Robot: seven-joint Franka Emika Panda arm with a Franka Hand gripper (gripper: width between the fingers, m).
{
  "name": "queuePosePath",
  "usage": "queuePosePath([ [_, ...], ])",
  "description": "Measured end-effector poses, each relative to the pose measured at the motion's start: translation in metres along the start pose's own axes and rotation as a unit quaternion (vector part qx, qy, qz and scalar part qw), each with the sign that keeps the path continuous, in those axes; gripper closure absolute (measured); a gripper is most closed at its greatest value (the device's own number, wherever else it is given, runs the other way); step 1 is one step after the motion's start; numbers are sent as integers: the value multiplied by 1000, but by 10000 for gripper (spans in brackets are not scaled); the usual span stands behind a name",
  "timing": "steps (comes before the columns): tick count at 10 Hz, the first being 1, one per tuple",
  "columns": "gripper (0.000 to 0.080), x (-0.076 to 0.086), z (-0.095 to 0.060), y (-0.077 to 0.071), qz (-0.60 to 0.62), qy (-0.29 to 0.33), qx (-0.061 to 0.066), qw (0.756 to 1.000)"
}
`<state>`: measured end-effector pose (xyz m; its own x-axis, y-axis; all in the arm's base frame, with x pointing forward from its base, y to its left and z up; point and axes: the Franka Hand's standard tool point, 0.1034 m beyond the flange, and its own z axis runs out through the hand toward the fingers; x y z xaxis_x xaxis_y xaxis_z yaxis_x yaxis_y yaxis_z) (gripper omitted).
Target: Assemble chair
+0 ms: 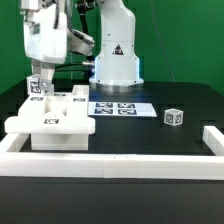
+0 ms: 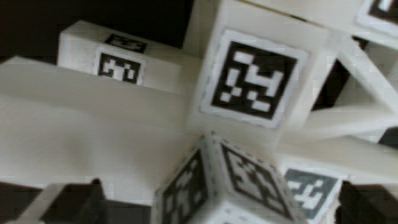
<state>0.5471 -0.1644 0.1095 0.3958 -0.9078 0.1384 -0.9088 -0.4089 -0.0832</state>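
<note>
The matte white, blocky, tag-bearing chair assembly (image 1: 52, 120) sits on the black worktop (image 1: 150, 135) at the exterior view's left, directly beneath the end effector (image 1: 40, 78), whose jaws stand wide and empty over its tagged corner block.

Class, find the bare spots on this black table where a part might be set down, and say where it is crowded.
Free: between the marker board and the small cube, and beyond the cube toward the border rail. Crowded: around the chair, under the hand.
</note>
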Motion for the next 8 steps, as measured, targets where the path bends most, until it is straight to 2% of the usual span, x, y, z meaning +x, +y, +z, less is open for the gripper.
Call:
queuePosePath([
  [3, 150, -2, 0, -1, -121, 0, 0, 993],
  [6, 150, -3, 0, -2, -221, 0, 0, 975],
  [7, 150, -3, 0, -2, -281, 1, 0, 960],
  [8, 150, -3, 0, -2, -295, 1, 0, 956],
])
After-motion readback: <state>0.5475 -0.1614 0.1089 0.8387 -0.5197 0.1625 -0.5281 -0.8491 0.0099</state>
